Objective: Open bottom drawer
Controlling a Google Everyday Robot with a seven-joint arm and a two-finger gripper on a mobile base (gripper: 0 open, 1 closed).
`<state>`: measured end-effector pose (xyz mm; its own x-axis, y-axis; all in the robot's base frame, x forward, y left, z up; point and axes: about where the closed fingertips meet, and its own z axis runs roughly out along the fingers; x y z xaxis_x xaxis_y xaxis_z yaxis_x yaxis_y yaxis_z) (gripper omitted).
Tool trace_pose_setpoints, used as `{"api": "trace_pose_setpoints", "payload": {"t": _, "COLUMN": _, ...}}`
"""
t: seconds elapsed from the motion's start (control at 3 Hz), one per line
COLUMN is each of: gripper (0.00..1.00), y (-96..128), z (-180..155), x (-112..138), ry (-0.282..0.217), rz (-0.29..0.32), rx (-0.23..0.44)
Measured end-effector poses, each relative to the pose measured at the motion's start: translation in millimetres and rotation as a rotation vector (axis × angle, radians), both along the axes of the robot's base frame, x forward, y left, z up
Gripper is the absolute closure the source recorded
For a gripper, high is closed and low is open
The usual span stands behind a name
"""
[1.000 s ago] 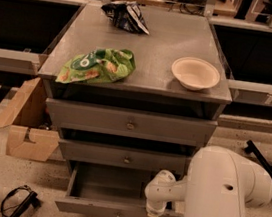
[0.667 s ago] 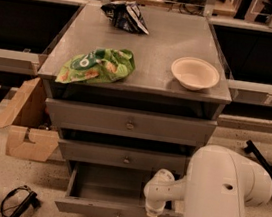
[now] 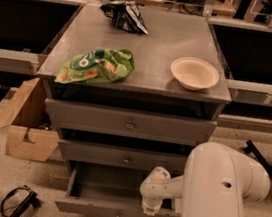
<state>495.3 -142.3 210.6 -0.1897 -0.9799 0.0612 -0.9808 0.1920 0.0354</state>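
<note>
The grey cabinet's bottom drawer stands pulled out toward me, its plain grey inside showing and its slim front low in the view with a small knob at centre. The middle drawer and top drawer are closed. My white arm reaches in from the lower right. Its wrist end hangs over the open drawer's right part, near the front. The gripper itself points down below the wrist.
On the cabinet top lie a green chip bag, a dark snack bag and a cream bowl. An open cardboard box sits on the floor at the left. A black cable lies at the lower left.
</note>
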Motion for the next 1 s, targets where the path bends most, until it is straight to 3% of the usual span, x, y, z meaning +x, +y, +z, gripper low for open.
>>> {"api": "trace_pose_setpoints", "payload": {"t": 0.33, "gripper": 0.82, "y": 0.0, "z": 0.0, "x": 0.1, "ry": 0.0, "rz": 0.0, "rx": 0.0}}
{"api": "trace_pose_setpoints", "payload": {"t": 1.0, "gripper": 0.35, "y": 0.0, "z": -0.1, "x": 0.0, "ry": 0.0, "rz": 0.0, "rx": 0.0}}
